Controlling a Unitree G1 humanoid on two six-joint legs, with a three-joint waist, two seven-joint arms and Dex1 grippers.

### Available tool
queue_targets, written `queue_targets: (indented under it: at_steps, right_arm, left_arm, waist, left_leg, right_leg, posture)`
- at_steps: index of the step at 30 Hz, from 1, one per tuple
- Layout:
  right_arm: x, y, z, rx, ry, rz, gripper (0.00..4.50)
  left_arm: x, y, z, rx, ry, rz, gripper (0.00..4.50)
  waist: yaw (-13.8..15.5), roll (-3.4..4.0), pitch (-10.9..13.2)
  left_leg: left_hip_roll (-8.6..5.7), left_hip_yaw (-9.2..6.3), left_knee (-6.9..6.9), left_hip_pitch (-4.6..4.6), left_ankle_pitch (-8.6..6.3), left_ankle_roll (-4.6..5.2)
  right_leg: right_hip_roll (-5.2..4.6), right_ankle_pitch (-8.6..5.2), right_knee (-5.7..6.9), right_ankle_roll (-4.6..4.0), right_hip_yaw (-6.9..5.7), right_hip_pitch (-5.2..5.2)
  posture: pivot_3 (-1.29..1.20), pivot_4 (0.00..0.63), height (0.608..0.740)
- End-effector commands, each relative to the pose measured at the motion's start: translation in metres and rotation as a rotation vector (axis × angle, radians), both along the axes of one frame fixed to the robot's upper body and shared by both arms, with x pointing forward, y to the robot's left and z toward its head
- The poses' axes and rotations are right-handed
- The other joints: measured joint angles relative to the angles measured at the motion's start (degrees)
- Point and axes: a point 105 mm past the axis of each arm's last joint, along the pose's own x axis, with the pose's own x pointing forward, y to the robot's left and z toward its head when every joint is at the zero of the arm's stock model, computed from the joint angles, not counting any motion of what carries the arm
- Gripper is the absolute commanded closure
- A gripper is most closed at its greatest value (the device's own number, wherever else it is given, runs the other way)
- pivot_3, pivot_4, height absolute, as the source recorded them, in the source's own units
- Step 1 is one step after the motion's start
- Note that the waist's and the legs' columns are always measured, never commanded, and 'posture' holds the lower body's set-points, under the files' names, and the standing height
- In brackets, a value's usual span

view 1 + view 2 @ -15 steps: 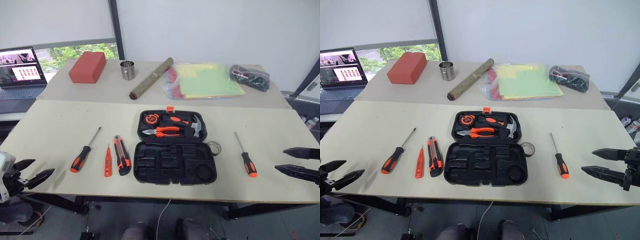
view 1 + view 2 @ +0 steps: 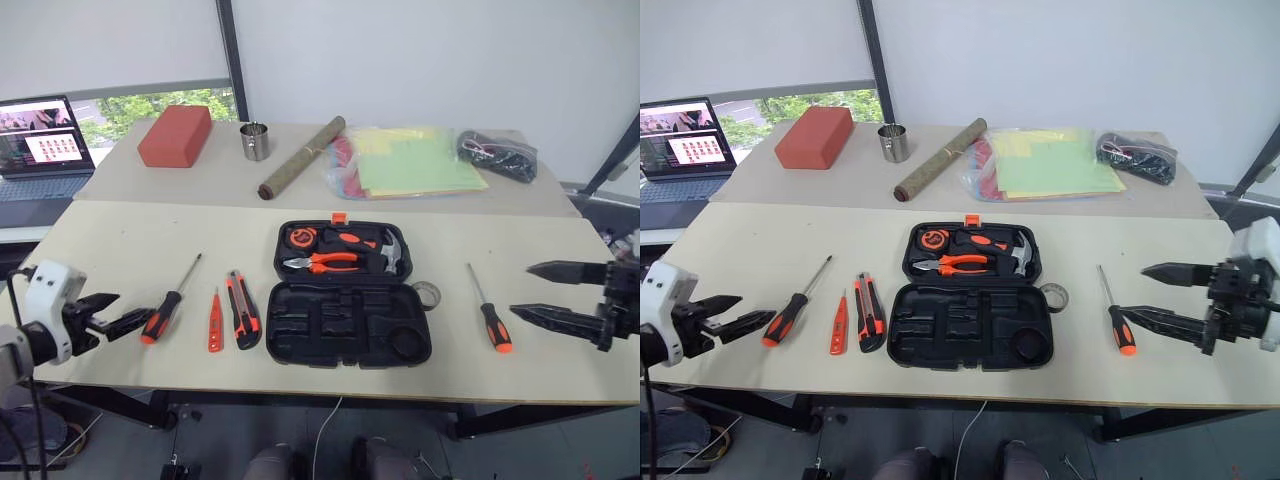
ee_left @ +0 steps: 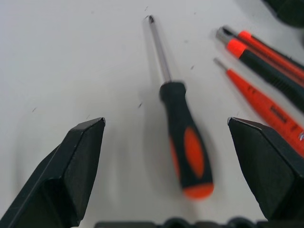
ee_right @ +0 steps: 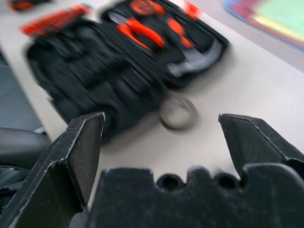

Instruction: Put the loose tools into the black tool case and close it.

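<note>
Case: we see the black tool case lying open near the middle of the front surface, its lid half holding the pliers and hammer, its near half showing bare moulded slots.
Loose tools, left side: one screwdriver, the tester pen and the utility knife lie side by side between the case and the surface's left edge, the knife just beside the case.
Loose tool, right side: the second screwdriver lies between the case and the surface's right edge, handle toward the front edge.
Left gripper: its fingers stand wide apart and hold nothing; in its wrist view they straddle the left screwdriver's handle without touching it.
Right gripper: fingers spread wide, nothing between them, near the right screwdriver.
Progress: we judge nothing is stowed yet.
Risk, left: the slim handle could roll or skid toward the front edge if one finger meets it first.
Risk, crowding: the pen and knife lie close by, so a wide approach could nudge them.
Risk, right: the small ring of tape beside the case could be knocked or catch the lid on closing.
</note>
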Motion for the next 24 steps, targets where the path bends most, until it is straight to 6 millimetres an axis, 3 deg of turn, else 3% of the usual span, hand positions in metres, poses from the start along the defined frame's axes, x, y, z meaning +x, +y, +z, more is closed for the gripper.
queue_targets:
  at_steps: [1, 6, 9, 15, 16, 17, 21, 24]
  right_arm:
    - [-0.005, 0.033, 0.008, 0.0, -0.059, 0.105, 0.0]
    - [-0.004, 0.062, 0.01, -0.001, -0.113, 0.2, 0.0]
    - [-0.002, 0.07, 0.008, -0.014, -0.127, 0.229, 0.0]
    - [0.003, 0.075, 0.001, -0.024, -0.149, 0.237, 0.0]
    - [0.004, 0.076, 0.0, -0.023, -0.152, 0.238, 0.0]
    - [0.004, 0.076, -0.001, -0.022, -0.155, 0.236, 0.0]
    - [0.007, 0.073, -0.004, -0.032, -0.163, 0.22, 0.0]
    - [0.008, 0.069, -0.006, -0.034, -0.159, 0.201, 0.0]
  left_arm:
    - [0.006, -0.006, -0.013, 0.013, 0.109, 0.016, 0.07]
    - [0.019, -0.01, -0.039, 0.033, 0.206, 0.044, 0.07]
    - [0.021, -0.006, -0.05, 0.094, 0.237, 0.053, 0.79]
    - [0.027, -0.003, -0.049, 0.08, 0.202, 0.064, 3.03]
    - [0.029, -0.001, -0.046, 0.087, 0.187, 0.067, 3.5]
    - [0.031, 0.001, -0.04, 0.09, 0.159, 0.071, 3.62]
    - [0.042, -0.002, -0.005, 0.076, 0.023, 0.02, 3.62]
    - [0.048, -0.031, 0.038, 0.12, -0.167, -0.212, 3.62]
  waist:
    - [-0.04, 0.0, 0.0]
    - [-0.3, -0.06, 0.01]
    - [0.01, -0.02, -0.02]
    - [0.18, 0.04, -0.05]
    - [0.18, 0.04, -0.05]
    - [0.18, 0.04, -0.05]
    - [0.31, -0.01, -0.02]
    - [0.51, -0.27, 0.09]
  left_leg:
    - [-0.01, 0.01, 0.0, 0.0, 0.0, 0.0]
    - [-0.07, 0.05, 0.07, 0.03, 0.03, 0.0]
    - [-0.08, 0.04, 0.14, 0.11, 0.05, -0.04]
    - [-0.08, 0.04, 0.27, 0.18, 0.06, -0.06]
    - [-0.08, 0.05, 0.3, 0.18, 0.06, -0.06]
    - [-0.08, 0.05, 0.33, 0.18, 0.06, -0.05]
    - [-0.08, 0.04, 0.4, 0.15, 0.06, -0.06]
    - [-0.08, 0.01, 0.53, 0.03, 0.06, -0.06]
  right_leg:
    - [0.01, 0.0, 0.0, 0.0, 0.0, 0.0]
    - [0.04, -0.01, 0.0, 0.01, 0.01, 0.06]
    - [0.01, -0.01, 0.04, 0.02, -0.01, 0.15]
    - [-0.07, -0.02, 0.21, 0.03, -0.01, 0.2]
    - [-0.08, -0.03, 0.29, 0.03, 0.0, 0.18]
    - [-0.09, -0.03, 0.32, 0.03, 0.01, 0.18]
    - [-0.11, -0.03, 0.42, 0.02, 0.0, 0.13]
    - [-0.11, -0.03, 0.49, 0.01, -0.04, 0.05]
  posture:
    - [0.0, 0.15, 0.736]
    - [0.0, 0.15, 0.736]
    - [0.0, 0.15, 0.736]
    - [0.0, 0.15, 0.736]
    - [0.0, 0.15, 0.736]
    - [0.0, 0.15, 0.736]
    - [0.0, 0.15, 0.736]
    - [0.0, 0.15, 0.736]
